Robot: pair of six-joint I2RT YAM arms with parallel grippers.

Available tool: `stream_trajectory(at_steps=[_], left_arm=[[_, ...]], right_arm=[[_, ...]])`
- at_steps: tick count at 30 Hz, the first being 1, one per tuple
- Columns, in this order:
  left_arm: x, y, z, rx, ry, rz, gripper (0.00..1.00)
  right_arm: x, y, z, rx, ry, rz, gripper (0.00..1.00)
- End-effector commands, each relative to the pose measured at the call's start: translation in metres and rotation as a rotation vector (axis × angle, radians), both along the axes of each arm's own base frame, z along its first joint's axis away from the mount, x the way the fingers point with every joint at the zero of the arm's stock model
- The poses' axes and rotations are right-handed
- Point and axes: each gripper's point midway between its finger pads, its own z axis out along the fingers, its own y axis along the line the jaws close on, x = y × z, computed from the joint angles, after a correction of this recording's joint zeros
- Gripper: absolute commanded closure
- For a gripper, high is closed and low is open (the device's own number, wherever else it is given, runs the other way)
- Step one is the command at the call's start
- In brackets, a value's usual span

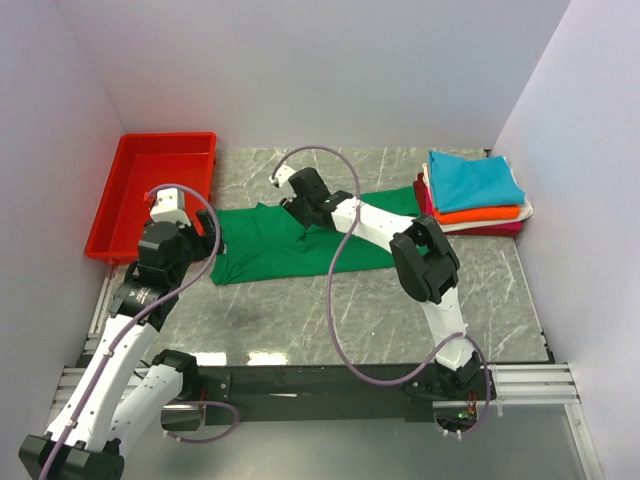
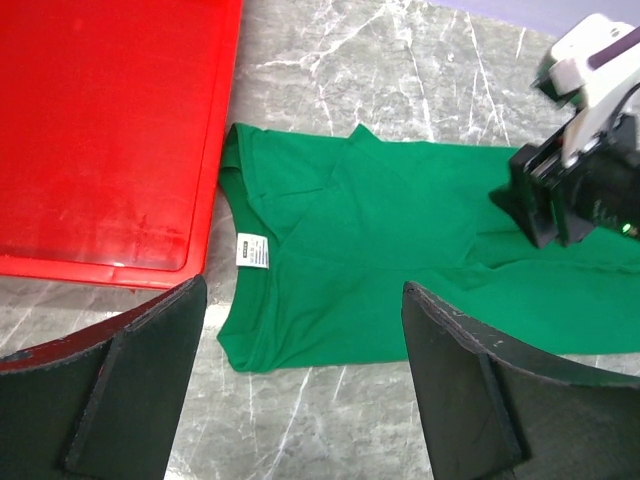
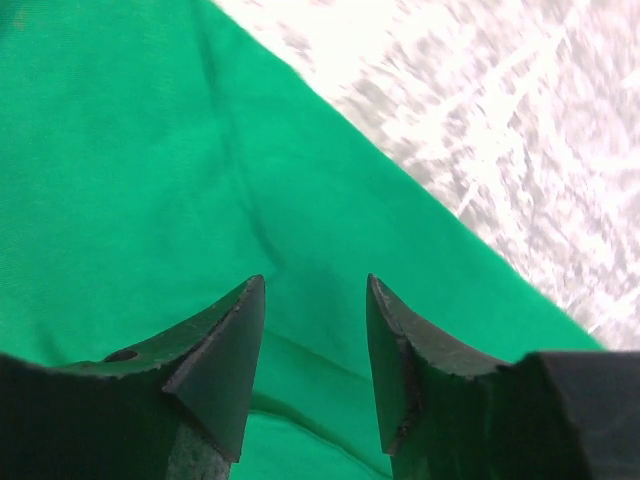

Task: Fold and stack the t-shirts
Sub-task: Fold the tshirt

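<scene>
One green t-shirt [image 1: 270, 245], four folded shirts [image 1: 475, 185], one red tray [image 1: 165, 138], two hands (left hand [image 2: 300, 300], right hand [image 3: 313, 290])

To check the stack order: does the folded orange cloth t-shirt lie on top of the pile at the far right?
No, the folded teal cloth t-shirt lies on top, with the orange t-shirt beneath it.

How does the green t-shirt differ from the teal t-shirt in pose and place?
The green t-shirt lies stretched out flat, directly on the table; the teal t-shirt is folded and tops a stack of shirts. The green one is mid-table, the teal one at the far right. Both are plain cloth.
</scene>
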Motion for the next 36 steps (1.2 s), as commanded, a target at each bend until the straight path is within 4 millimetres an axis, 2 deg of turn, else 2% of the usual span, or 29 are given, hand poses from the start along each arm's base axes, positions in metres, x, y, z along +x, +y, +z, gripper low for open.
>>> stream_trajectory(at_steps=[1, 5, 7, 8, 10, 11, 12, 13, 14, 15, 16, 17, 18, 20, 22, 26, 29, 30, 31, 32, 35, 36], left_arm=[[0.004, 0.003, 0.009, 0.007, -0.033, 0.011, 0.16], [0.005, 0.002, 0.008, 0.008, -0.028, 0.008, 0.16], [0.006, 0.001, 0.006, 0.010, -0.023, 0.004, 0.16], [0.006, 0.001, 0.006, 0.010, -0.020, 0.003, 0.16], [0.006, 0.001, 0.005, 0.011, -0.016, 0.001, 0.16], [0.007, 0.000, 0.004, 0.011, -0.012, -0.002, 0.16], [0.007, 0.000, 0.004, 0.010, -0.014, -0.003, 0.16], [0.007, -0.001, 0.003, 0.009, -0.012, -0.006, 0.16], [0.007, -0.001, 0.003, 0.010, -0.012, -0.005, 0.16], [0.007, -0.003, 0.002, 0.007, -0.010, -0.015, 0.16], [0.007, -0.003, 0.003, 0.004, -0.010, -0.019, 0.16], [0.008, -0.004, 0.002, 0.001, -0.006, -0.021, 0.16], [0.007, -0.009, -0.003, -0.010, 0.005, -0.043, 0.15], [0.011, -0.019, -0.008, -0.060, 0.022, -0.070, 0.14], [0.011, -0.033, -0.015, -0.130, 0.066, -0.109, 0.15], [0.009, -0.056, -0.046, -0.395, 0.206, -0.055, 0.17], [-0.003, -0.069, -0.088, -0.569, 0.309, -0.002, 0.18], [-0.004, -0.069, -0.095, -0.598, 0.320, 0.017, 0.18], [-0.006, -0.063, -0.111, -0.623, 0.341, 0.084, 0.19], [-0.004, -0.060, -0.111, -0.633, 0.333, 0.111, 0.19], [-0.004, -0.047, -0.134, -0.641, 0.349, 0.224, 0.19], [0.000, -0.047, -0.134, -0.653, 0.333, 0.232, 0.19]], right_arm=[[0.008, -0.009, 0.029, 0.093, -0.020, -0.086, 0.47], [0.005, -0.021, 0.035, 0.112, -0.010, -0.074, 0.47], [-0.006, -0.014, 0.048, 0.121, -0.002, 0.035, 0.46], [-0.022, -0.014, 0.046, 0.092, 0.051, 0.116, 0.46], [-0.051, -0.010, 0.054, 0.021, 0.085, 0.378, 0.45], [-0.090, -0.011, 0.041, 0.021, 0.201, 0.543, 0.43], [-0.105, -0.015, 0.056, -0.012, 0.143, 0.695, 0.40], [-0.122, -0.021, 0.053, -0.026, 0.150, 0.779, 0.39], [-0.152, -0.032, 0.033, -0.032, 0.204, 0.890, 0.38], [-0.158, -0.041, 0.042, -0.090, 0.105, 0.992, 0.37], [-0.163, -0.049, 0.036, -0.116, 0.086, 1.000, 0.36], [-0.167, -0.058, 0.017, -0.148, 0.066, 0.993, 0.35], [-0.161, -0.069, 0.019, -0.198, 0.025, 0.967, 0.34], [-0.157, -0.084, 0.006, -0.250, 0.024, 0.915, 0.34], [-0.152, -0.101, 0.004, -0.277, 0.031, 0.860, 0.34], [-0.154, -0.129, -0.015, -0.334, 0.034, 0.801, 0.35], [-0.151, -0.146, -0.030, -0.384, 0.042, 0.757, 0.35], [-0.148, -0.151, -0.035, -0.401, 0.048, 0.729, 0.35], [-0.144, -0.156, -0.038, -0.404, 0.045, 0.707, 0.35], [-0.142, -0.158, -0.040, -0.407, 0.043, 0.691, 0.35], [-0.133, -0.170, -0.046, -0.410, 0.050, 0.629, 0.36], [-0.131, -0.173, -0.046, -0.411, 0.048, 0.619, 0.36]])
